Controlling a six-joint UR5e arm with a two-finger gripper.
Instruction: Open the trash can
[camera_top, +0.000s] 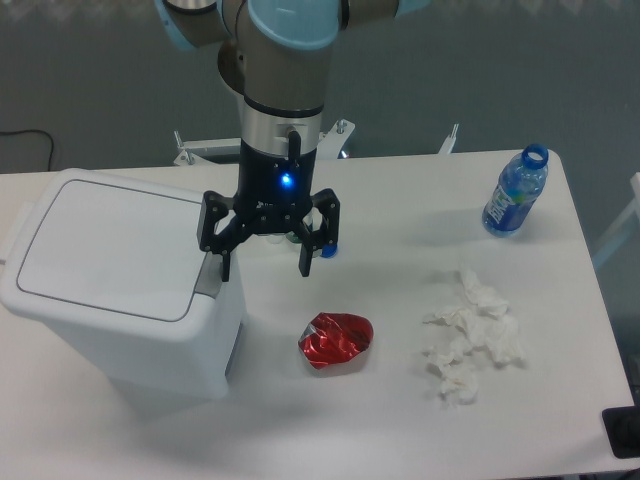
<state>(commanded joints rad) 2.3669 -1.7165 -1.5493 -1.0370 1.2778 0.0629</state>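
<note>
The trash can (120, 290) is a large white bin on the left of the table, its flat lid down and a grey latch (210, 273) on its right edge. My gripper (266, 267) hangs open just right of the bin, fingers pointing down. The left fingertip (225, 268) sits right above the grey latch; whether it touches I cannot tell. Nothing is between the fingers.
A crumpled red wrapper (336, 339) lies right of the bin. Crumpled white tissues (472, 336) lie further right. A blue water bottle (516, 193) stands at the back right. A small bottle behind the gripper is mostly hidden.
</note>
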